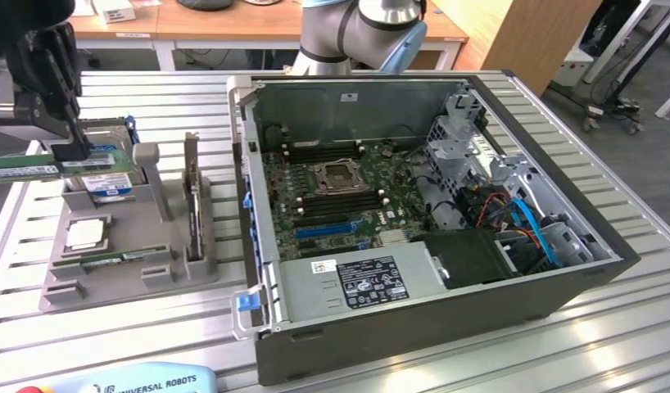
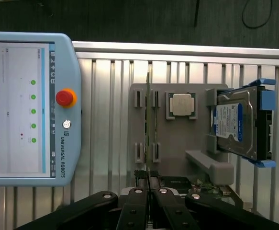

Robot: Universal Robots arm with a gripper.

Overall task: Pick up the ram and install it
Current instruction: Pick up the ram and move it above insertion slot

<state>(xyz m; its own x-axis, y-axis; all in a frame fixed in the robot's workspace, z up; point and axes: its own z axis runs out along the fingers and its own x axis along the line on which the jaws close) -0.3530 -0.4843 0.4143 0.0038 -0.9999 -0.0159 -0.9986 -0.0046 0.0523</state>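
Above slatted metal table (image 1: 149, 98), gripper (image 1: 70, 150) pinches the long thin green ram (image 1: 24, 171).

Slatted aluminium table (image 1: 597, 344), wooden desks (image 1: 204, 26) behind, grey floor (image 1: 658, 147)
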